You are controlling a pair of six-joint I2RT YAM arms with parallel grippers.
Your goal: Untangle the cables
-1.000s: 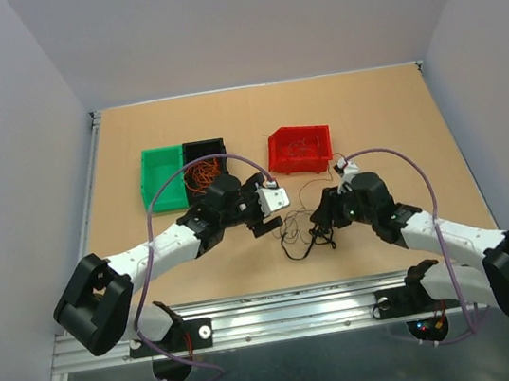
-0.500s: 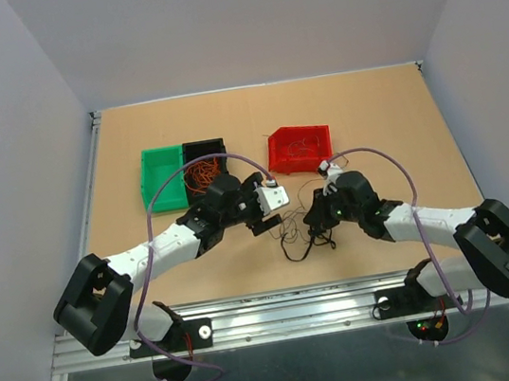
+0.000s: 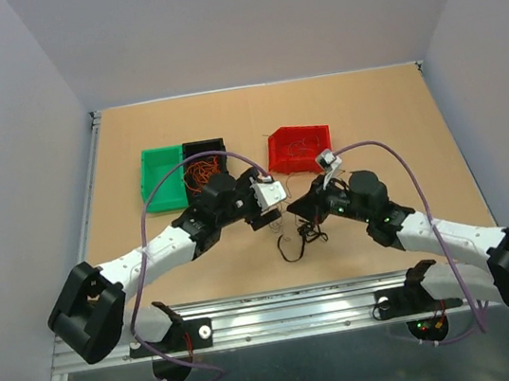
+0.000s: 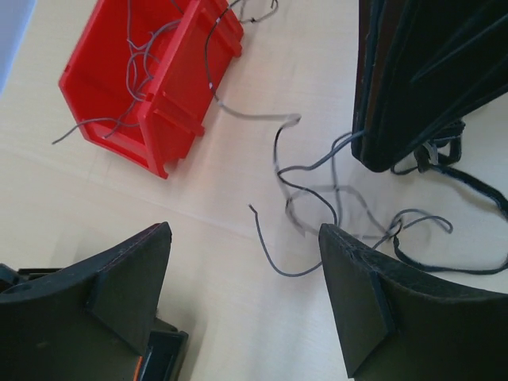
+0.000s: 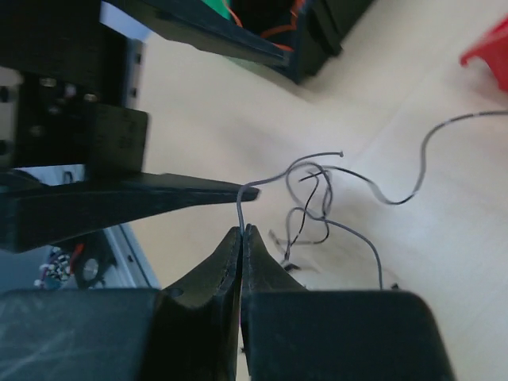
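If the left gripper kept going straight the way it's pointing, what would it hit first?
Probably the loose grey cable strand just ahead of the open left gripper, then the table beneath it. Depth is hard to judge here.

A tan table [image 3: 377, 115] carries three small bins toward its far middle — a green bin [image 3: 162, 180] and a black bin [image 3: 203, 144] touching side by side, a red bin [image 3: 301, 167] apart to their right, slightly askew. Plain grey walls [image 3: 248, 19] enclose three sides — a metal rail [image 3: 290, 300] runs along the near edge.
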